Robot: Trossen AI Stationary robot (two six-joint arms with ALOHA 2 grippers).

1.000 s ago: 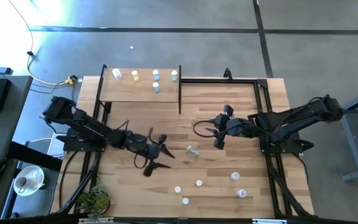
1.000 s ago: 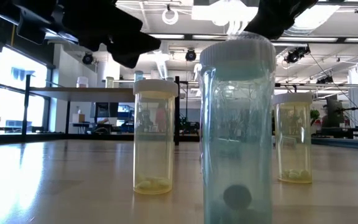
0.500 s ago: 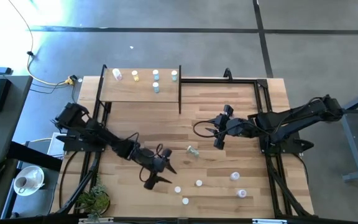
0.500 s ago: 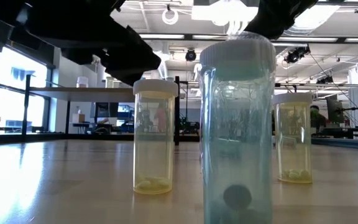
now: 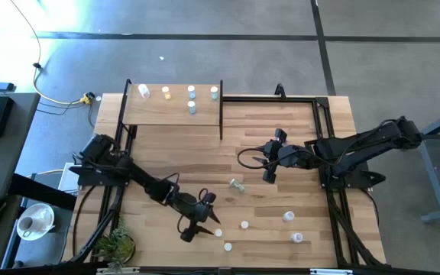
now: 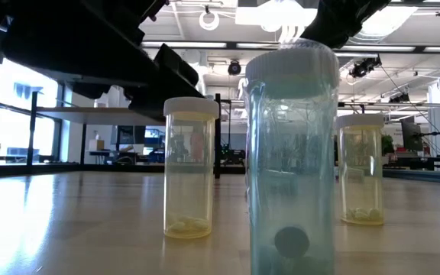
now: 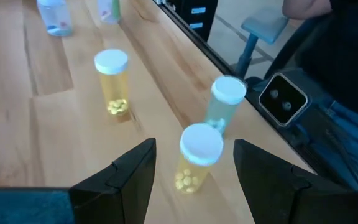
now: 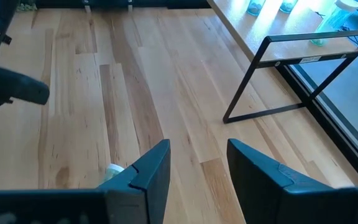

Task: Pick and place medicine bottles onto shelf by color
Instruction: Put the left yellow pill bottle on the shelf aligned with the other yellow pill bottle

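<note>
Yellow bottle (image 7: 199,157), flanked by the left end effector (image 7: 194,180) with fingers spread, could tip if a finger clips its light-blue neighbour (image 7: 225,104).

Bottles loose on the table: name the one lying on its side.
The green-tinted bottle at mid-table, short of the right gripper, lies tipped over; the other loose bottles near the front edge stand upright, caps up.
</note>
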